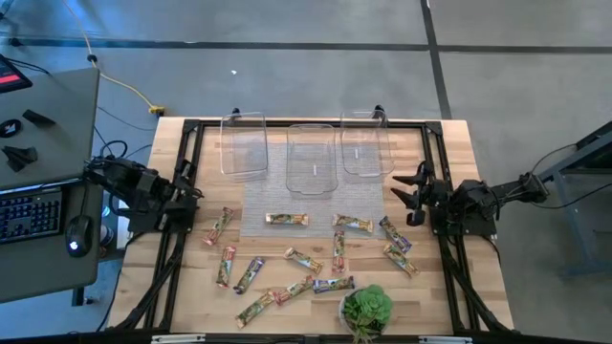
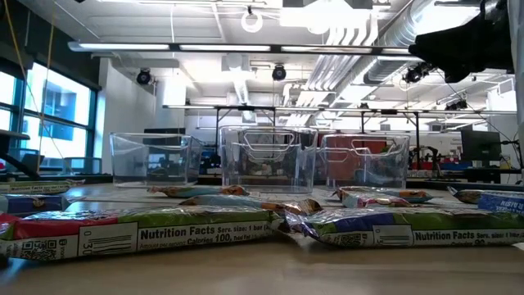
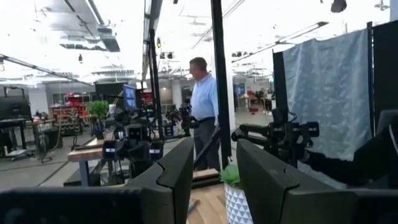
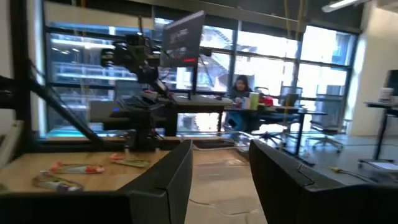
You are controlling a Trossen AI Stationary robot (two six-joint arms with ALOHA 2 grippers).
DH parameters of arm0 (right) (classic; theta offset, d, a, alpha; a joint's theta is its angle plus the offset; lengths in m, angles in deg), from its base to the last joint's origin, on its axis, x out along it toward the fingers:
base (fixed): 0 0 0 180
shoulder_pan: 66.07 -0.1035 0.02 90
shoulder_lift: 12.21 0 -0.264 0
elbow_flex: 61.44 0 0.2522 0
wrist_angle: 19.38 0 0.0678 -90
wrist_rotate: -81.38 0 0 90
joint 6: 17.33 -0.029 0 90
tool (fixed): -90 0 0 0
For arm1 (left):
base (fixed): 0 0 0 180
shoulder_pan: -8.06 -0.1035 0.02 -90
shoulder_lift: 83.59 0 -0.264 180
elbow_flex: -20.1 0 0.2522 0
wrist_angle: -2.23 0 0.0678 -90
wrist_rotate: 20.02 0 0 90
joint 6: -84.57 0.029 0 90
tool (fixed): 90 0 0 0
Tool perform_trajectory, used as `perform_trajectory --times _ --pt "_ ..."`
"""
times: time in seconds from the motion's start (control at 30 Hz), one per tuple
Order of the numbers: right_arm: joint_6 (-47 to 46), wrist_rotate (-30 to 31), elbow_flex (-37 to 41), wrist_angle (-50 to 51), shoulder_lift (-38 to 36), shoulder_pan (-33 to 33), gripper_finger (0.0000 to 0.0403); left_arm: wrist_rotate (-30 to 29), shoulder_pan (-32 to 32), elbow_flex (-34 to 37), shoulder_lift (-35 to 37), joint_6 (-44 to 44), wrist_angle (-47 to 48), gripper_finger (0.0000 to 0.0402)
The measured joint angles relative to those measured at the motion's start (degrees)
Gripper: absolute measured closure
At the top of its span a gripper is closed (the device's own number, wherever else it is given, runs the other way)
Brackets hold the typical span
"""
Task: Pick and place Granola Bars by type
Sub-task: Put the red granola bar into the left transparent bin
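- Slim foil-wrapped granola bars [image 1: 308, 260] lie scattered on the wooden tabletop [image 1: 182, 287], beside a green potted plant [image 1: 367, 310].
- Both grippers, left [image 1: 191, 194] and right [image 1: 406, 194], hover with fingers spread, empty.
- Three clear plastic bins [image 1: 311, 160] stand beyond.

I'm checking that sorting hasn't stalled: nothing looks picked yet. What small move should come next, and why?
Probably the right gripper should swing down toward the nearest granola bar. All three clear bins look empty, every bar lies on the table, and both grippers hold nothing. The right one is open at the table's right edge, well above the table and to the side of that bar; the left gripper waits, open, at the left edge.
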Motion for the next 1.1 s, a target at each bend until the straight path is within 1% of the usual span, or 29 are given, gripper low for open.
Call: perform_trajectory --times 0.1,0.2,0.27,0.37,0.43,0.5,0.57,0.6,0.67,0.73,0.8,0.87,0.93,0.97,1.1 --pt "0.2 -1.9 0.0 0.1 0.0 0.0 0.0258 -0.8 0.0 0.0 0.0 -0.1 0.5 0.0284" --pt "0.3 -6.0 0.0 0.1 0.0 0.0 0.0258 -4.5 0.0 0.0 -0.5 0.0 0.2 0.0284" --pt "0.3 -8.1 0.0 0.0 0.0 0.0 0.0258 -9.3 0.0 0.0 -0.8 0.1 -0.7 0.0284" --pt "0.0 -9.1 0.0 0.0 0.0 0.0 0.0258 -20.2 0.0 -1.0 -2.2 -5.7 0.2 0.0284" --pt "0.0 -9.0 0.0 0.0 0.0 0.0 0.0258 -27.6 0.0 -2.8 -4.3 -9.9 3.5 0.0284" --pt "0.5 -8.7 0.0 -0.8 0.0 0.0 0.0258 -34.0 0.0 -5.9 -7.5 -11.1 8.3 0.0284" --pt "1.2 -8.7 0.0 -1.3 0.0 0.0 0.0258 -38.1 0.0 -10.6 -12.0 -10.6 13.7 0.0284" --pt "1.2 -8.7 0.0 -1.5 0.0 0.0 0.0258 -38.7 0.0 -13.3 -14.6 -10.6 16.9 0.0284" --pt "1.1 -8.7 0.0 -1.7 0.0 0.0 0.0258 -37.4 0.0 -19.4 -20.3 -10.9 23.9 0.0284" --pt "0.3 -8.7 0.0 -1.6 0.0 0.0 0.0258 -33.9 0.0 -25.6 -26.3 -12.0 33.0 0.0284" --pt "-0.8 -8.7 0.0 -1.0 0.0 0.0 0.0258 -29.1 0.0 -31.0 -32.3 -15.8 44.1 0.0284" --pt "-2.0 -8.7 0.0 0.2 0.0 0.0 0.0258 -25.3 0.0 -34.7 -38.4 -21.4 54.7 0.0284" --pt "-2.9 -8.7 0.0 1.3 0.0 0.0 0.0258 -23.2 0.0 -36.6 -43.6 -28.1 62.5 0.0284" --pt "-3.0 -8.7 0.0 1.7 0.0 0.0 0.0258 -22.1 0.0 -36.8 -46.0 -31.4 64.9 0.0284" --pt "-3.1 -8.7 0.0 2.2 0.0 0.0 0.0258 -16.4 -0.7 -36.8 -54.8 -40.8 69.5 0.0284"
